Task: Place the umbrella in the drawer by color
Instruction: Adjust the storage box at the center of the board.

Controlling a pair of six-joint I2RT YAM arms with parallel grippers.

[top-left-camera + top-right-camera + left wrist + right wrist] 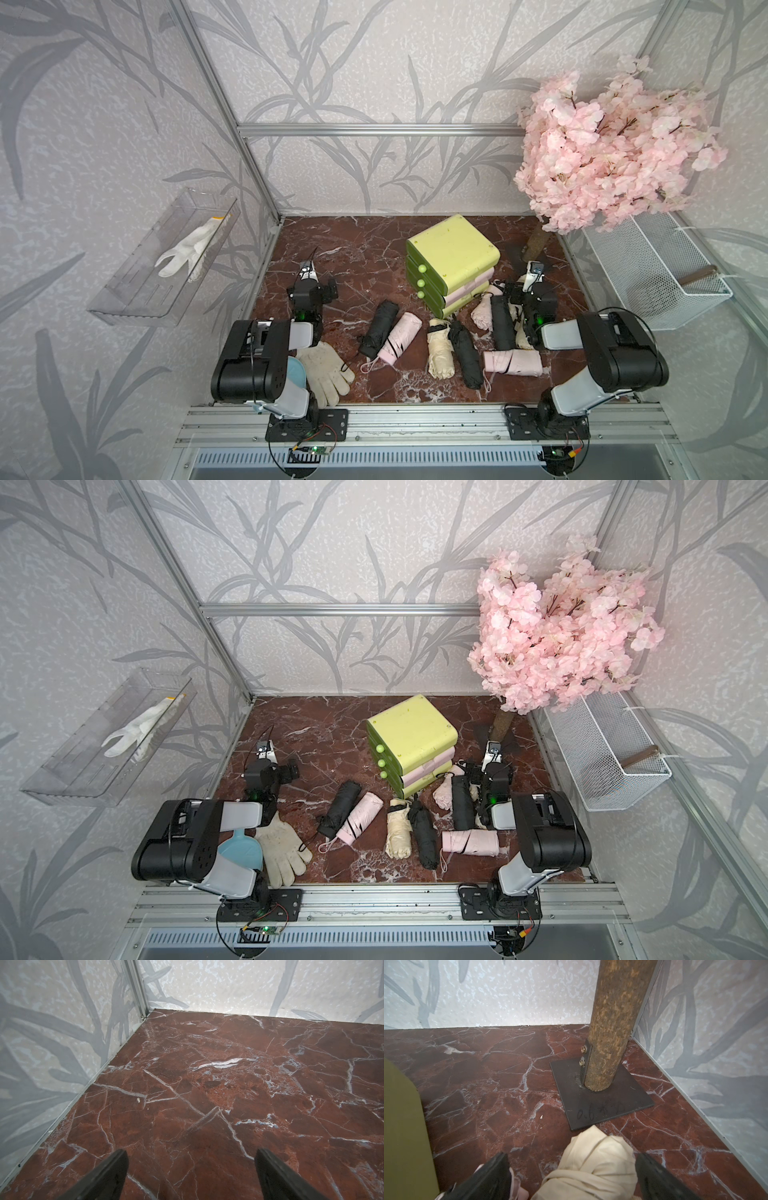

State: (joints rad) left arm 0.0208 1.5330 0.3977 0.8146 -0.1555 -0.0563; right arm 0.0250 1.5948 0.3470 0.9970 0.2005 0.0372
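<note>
the lime chest of drawers (453, 249) stands mid-table, its three drawers shut, contents unseen. folded umbrellas (398, 338), black, pink and cream, lie strewn from its 4 to 7 o'clock. the right gripper (572, 1157), at 3 o'clock, gapes wide astride a cream umbrella (596, 1163), not clamped on it; the left gripper (190, 1153), at 9 o'clock, gapes wide over bare table (207, 1084). a wall tray (124, 299) holds a white glove (187, 249).

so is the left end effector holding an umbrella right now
No, in the left wrist view the left end effector stands open over the bare marble tabletop with nothing in it.
</note>
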